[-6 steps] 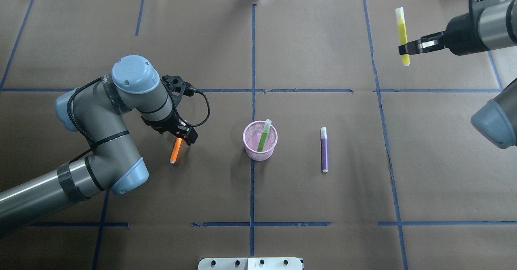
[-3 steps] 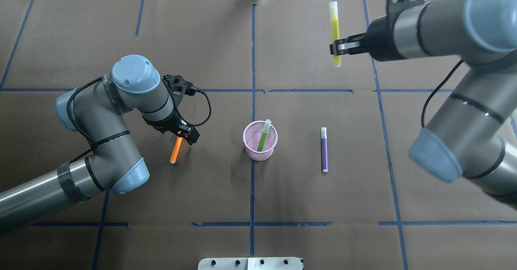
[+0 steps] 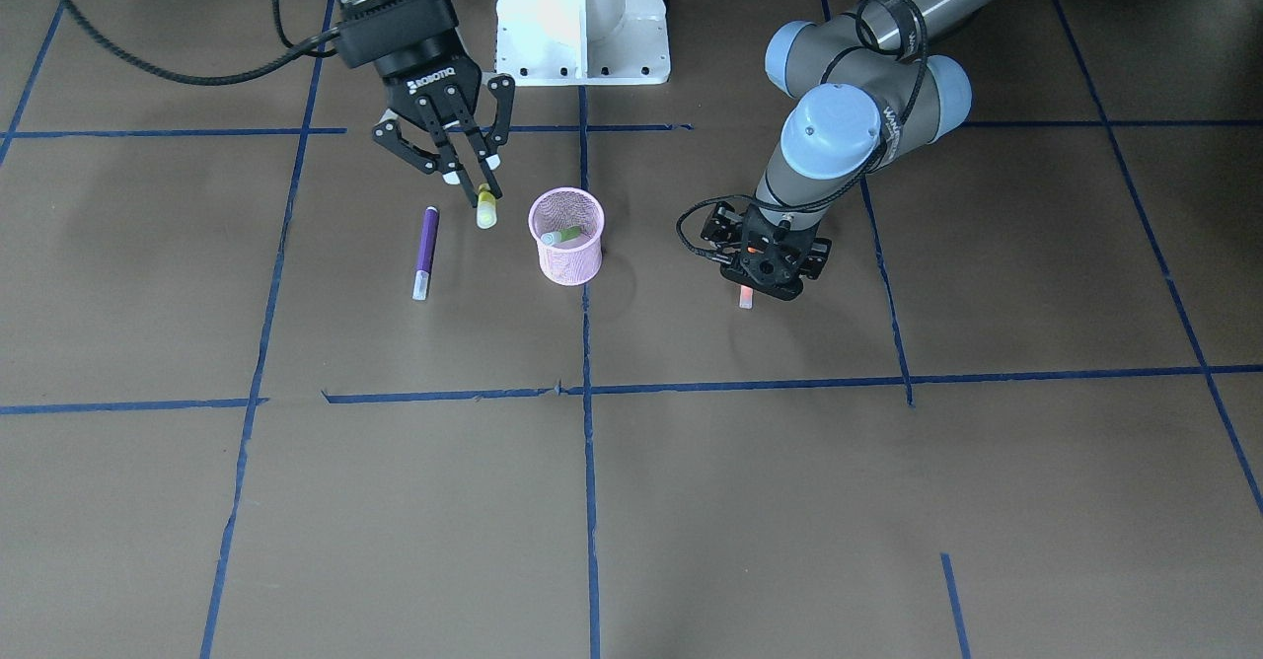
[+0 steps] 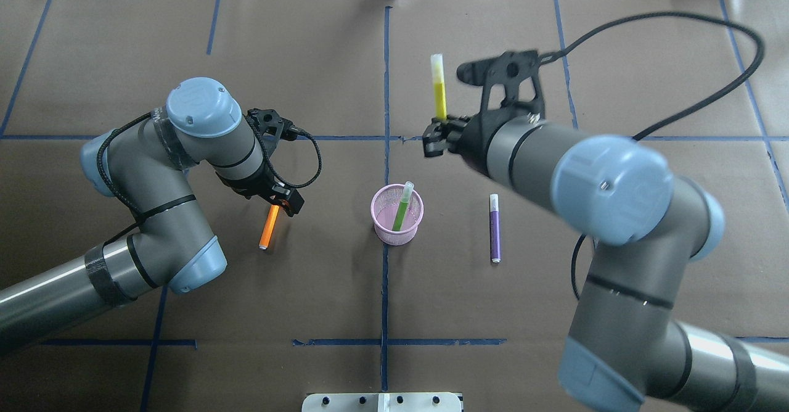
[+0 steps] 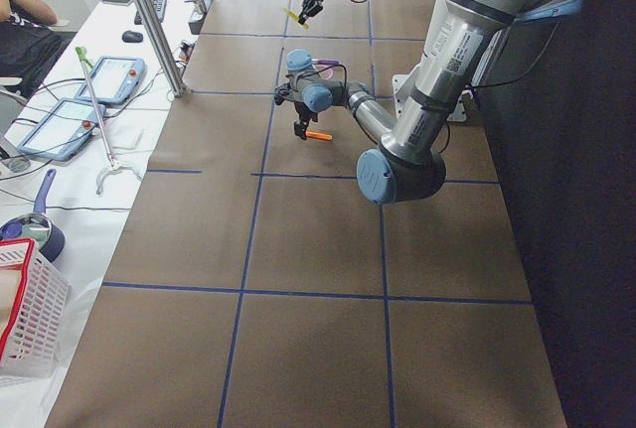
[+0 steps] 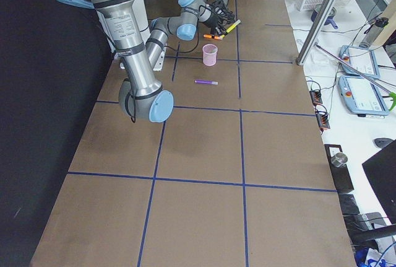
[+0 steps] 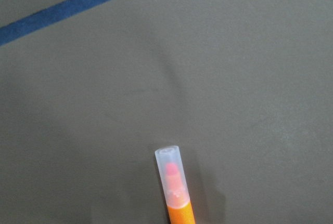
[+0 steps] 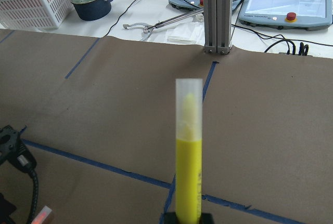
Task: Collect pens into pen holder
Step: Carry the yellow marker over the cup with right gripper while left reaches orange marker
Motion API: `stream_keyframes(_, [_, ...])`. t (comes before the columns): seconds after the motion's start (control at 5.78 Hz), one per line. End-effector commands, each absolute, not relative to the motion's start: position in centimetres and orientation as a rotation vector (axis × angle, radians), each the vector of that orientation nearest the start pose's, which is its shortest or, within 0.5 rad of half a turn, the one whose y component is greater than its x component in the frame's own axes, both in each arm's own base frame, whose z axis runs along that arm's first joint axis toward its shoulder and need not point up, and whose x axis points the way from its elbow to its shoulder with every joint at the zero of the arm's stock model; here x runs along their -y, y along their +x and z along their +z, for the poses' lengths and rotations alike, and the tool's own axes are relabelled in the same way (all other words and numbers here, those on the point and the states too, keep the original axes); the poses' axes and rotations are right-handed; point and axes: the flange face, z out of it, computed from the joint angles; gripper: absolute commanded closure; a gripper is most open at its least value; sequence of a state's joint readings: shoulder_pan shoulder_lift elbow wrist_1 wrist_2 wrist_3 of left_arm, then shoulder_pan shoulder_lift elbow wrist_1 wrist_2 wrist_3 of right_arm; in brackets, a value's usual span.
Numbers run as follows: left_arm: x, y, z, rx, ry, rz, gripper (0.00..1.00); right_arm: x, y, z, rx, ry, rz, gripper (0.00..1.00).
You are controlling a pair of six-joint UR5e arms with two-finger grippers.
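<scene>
The pink mesh pen holder (image 4: 397, 224) (image 3: 565, 250) stands mid-table with a green pen (image 4: 402, 208) leaning inside it. A purple pen (image 4: 494, 230) (image 3: 425, 245) lies flat to its right. An orange pen (image 4: 268, 230) (image 7: 178, 198) lies flat to its left. My left gripper (image 4: 278, 205) (image 3: 768, 284) hangs low over the orange pen's capped end and looks open, straddling it; no finger shows in the left wrist view. My right gripper (image 4: 439, 129) (image 3: 482, 193) is shut on a yellow pen (image 4: 439, 91) (image 8: 188, 167), held tilted in the air just behind the holder.
Brown paper with blue tape lines covers the table. The robot's white base plate (image 3: 582, 18) sits at the near edge. A metal post (image 8: 217, 11), tablets and a white basket (image 8: 31, 0) stand beyond the far edge. A person (image 5: 20, 11) sits at the side bench.
My right arm has swung in from the far right corner with the yellow pen, ending just behind the holder. The left arm shifted only slightly; the orange pen has not moved.
</scene>
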State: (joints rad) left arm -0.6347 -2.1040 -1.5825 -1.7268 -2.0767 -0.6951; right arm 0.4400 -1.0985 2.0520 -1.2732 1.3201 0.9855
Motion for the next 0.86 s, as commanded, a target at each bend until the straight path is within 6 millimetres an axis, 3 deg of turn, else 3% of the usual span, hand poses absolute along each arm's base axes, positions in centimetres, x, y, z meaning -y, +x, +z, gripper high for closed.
stream_keyframes(0.0, [47.4,50.0,32.6,-0.838,0.119,0.404,0.0,33.5,-47.8,15.9,0.969,0.794,0.035,1.0])
stream_keyframes(0.35, [47.4,50.1,32.6,-0.837,0.119,0.405,0.0,32.3,-52.5,17.0,0.942,0.768,0.038,1.0])
stream_keyframes(0.69, [47.4,50.1,32.6,-0.837,0.119,0.405,0.0,32.5,-53.8,17.7,0.924,0.769,0.055,1.0])
